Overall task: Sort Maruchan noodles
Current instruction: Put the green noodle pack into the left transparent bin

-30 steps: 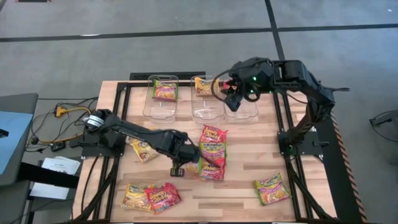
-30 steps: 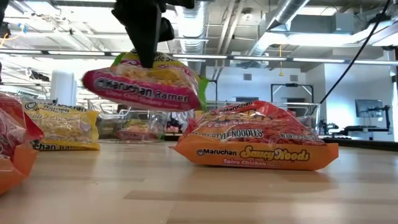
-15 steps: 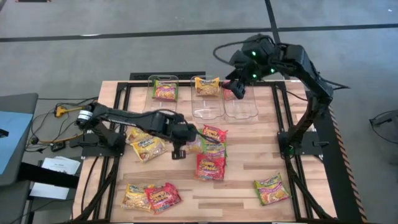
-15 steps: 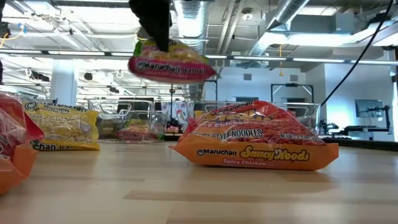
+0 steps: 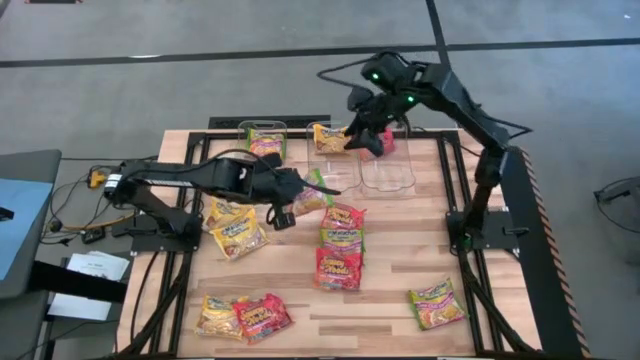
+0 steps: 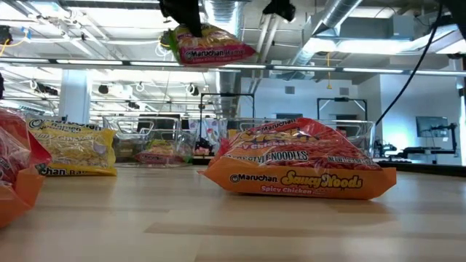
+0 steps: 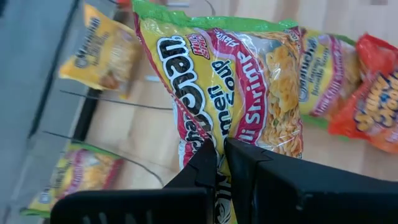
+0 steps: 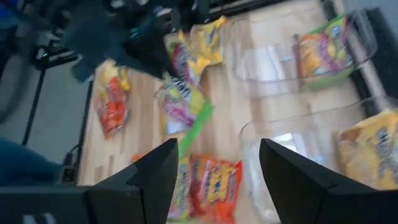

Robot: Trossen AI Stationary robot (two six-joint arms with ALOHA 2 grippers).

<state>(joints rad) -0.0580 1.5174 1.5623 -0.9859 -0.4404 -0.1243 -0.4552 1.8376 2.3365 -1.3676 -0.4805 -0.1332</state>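
The left end effector (image 7: 217, 163) is clenched on one edge of a green-and-pink Maruchan shrimp packet (image 5: 313, 194), held above the desk (image 5: 400, 270). That edge pinch could slip. The right end effector (image 5: 366, 125), released, hovers over the clear bins (image 5: 388, 175).

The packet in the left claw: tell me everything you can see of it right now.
The shrimp packet is a flat, glossy plastic ramen pack with a green edge, a pink band printed "Maruchan Ramen", and yellow noodles pictured. The left claw is shut on one end, so it hangs lifted well off the table, touching nothing else. In the high view it sits between the loose packets and the clear bins, not yet over any bin.
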